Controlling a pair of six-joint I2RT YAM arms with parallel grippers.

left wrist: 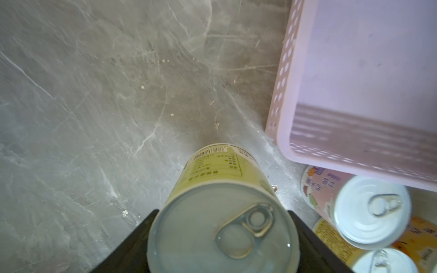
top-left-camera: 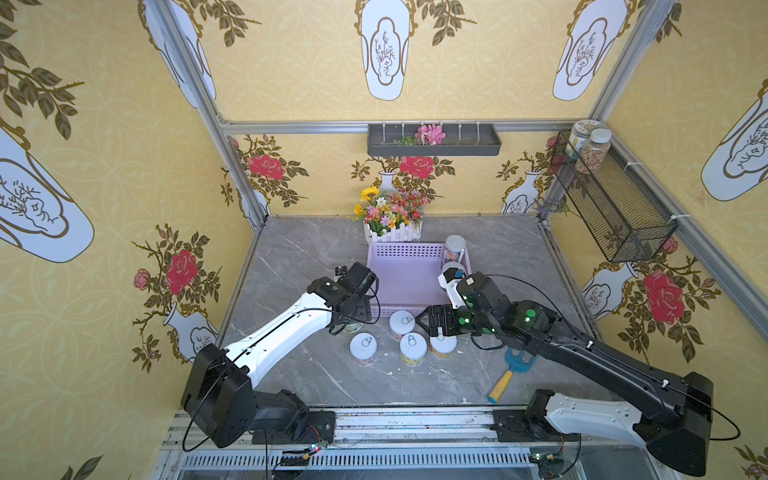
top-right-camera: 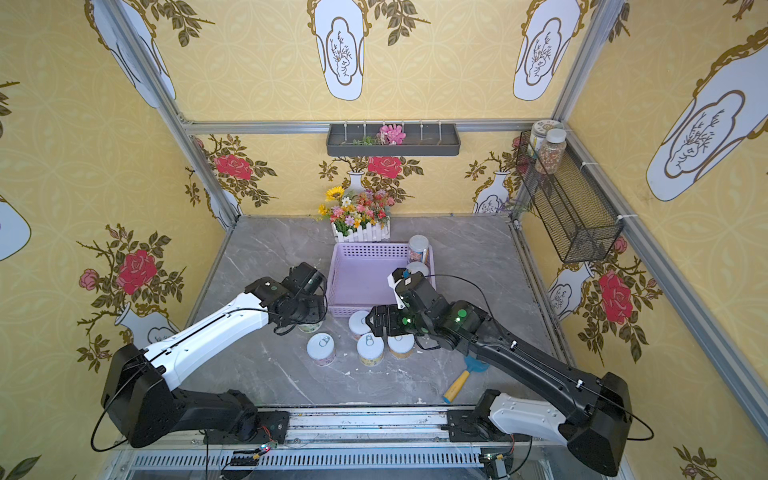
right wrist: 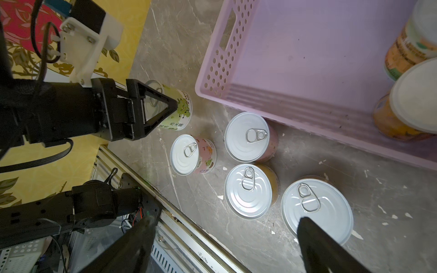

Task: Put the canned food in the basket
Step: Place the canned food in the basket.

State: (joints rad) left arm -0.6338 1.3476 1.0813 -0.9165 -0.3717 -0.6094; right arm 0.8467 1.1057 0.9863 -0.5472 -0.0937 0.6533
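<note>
My left gripper [left wrist: 222, 236] is shut on a green-labelled pull-tab can [left wrist: 220, 179], just off the front left corner of the lavender basket [top-left-camera: 405, 278]. From the right wrist, that can [right wrist: 181, 111] shows between the left gripper's [right wrist: 165, 106] fingers, low over the table. Several more silver-topped cans [top-left-camera: 402, 323] stand grouped in front of the basket [right wrist: 307, 59]. Two white-lidded cans, one taller [top-left-camera: 454, 249], stand in its right end. My right gripper [right wrist: 224, 227] hangs open above the group, holding nothing; one finger [right wrist: 314, 238] overlaps the nearest can [right wrist: 316, 208].
A white picket planter of flowers [top-left-camera: 392, 222] stands behind the basket. A blue hand fork with a yellow handle [top-left-camera: 509, 374] lies under the right arm. A black wire-mesh basket [top-left-camera: 615, 208] with two jars hangs on the right wall, and a dark tray [top-left-camera: 434, 143] on the back wall.
</note>
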